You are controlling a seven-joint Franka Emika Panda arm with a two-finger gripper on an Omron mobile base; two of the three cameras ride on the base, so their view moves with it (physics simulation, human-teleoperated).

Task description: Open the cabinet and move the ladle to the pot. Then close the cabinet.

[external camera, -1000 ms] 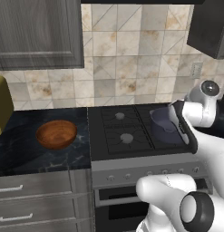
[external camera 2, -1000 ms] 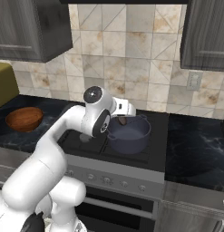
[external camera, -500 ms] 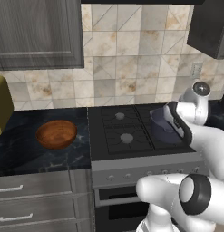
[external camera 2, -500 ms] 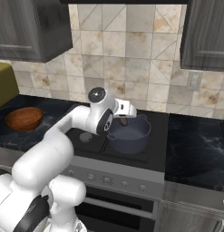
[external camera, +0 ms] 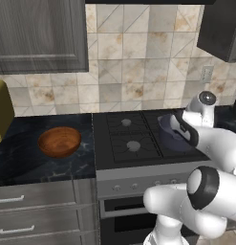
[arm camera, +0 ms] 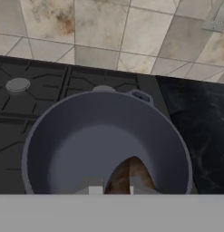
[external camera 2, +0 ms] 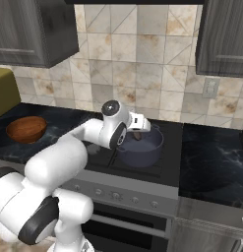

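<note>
Over the stove [external camera: 129, 139], the pincer [arm camera: 112, 190], clamped on a brown wooden ladle [arm camera: 128, 174], hangs above the dark pot [external camera 2: 140, 146]; a wooden bowl [external camera: 59, 141] sits on the surface far left.

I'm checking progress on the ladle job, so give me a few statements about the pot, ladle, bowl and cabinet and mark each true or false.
1. The gripper is shut on the ladle over the pot. True.
2. The pot sits on the counter beside the bowl. False: it sits on the stove, apart from the bowl.
3. The bowl holds the ladle. False: the bowl looks empty.
4. The cabinet door looks shut. True.
</note>
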